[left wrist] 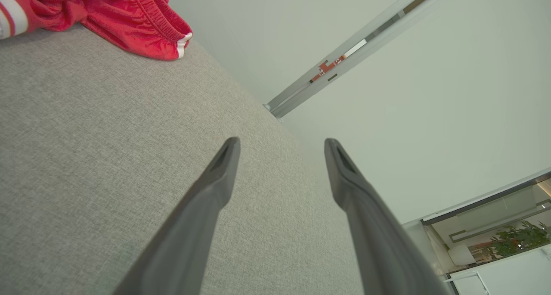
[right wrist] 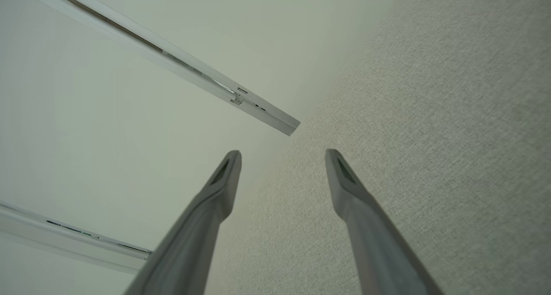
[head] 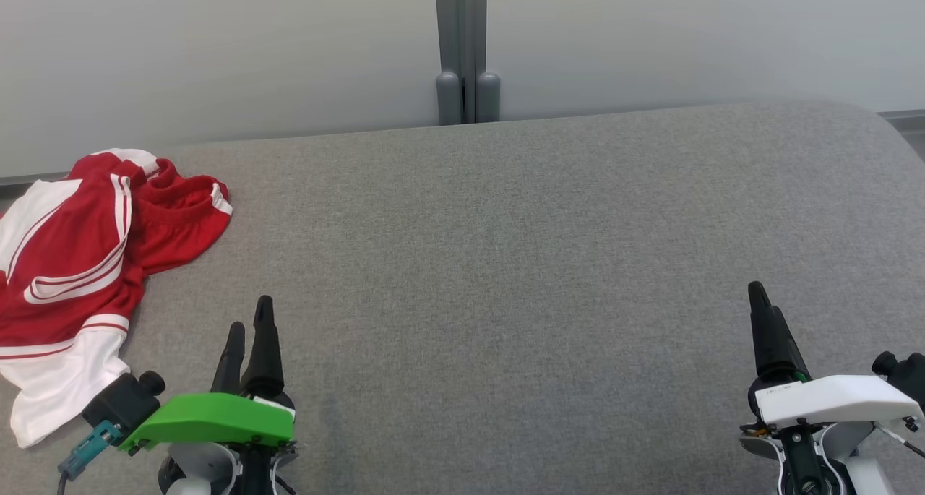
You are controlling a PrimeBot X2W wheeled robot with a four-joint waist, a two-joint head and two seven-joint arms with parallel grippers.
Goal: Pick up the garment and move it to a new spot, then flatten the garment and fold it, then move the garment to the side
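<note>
We count two grippers: left gripper (left wrist: 282, 140) jaws apart, empty | right gripper (right wrist: 283, 152) jaws apart, empty | both above one grey padded surface (head: 506, 264) | one red-and-white garment (head: 72, 264) lies crumpled at its left end, near our left gripper, untouched

The head camera is looking forward and down over a grey fabric worktop (head: 506, 264) toward a pale wall (head: 217, 47), from behind the left end effector (head: 249, 314) and the right end effector (head: 759, 296). Each wrist camera is sitting low and close to the worktop, tilted, looking along its own end effector toward that wall. The head and left wrist views are both taking in the red and white shorts (head: 79, 264) at the worktop's left edge.
</note>
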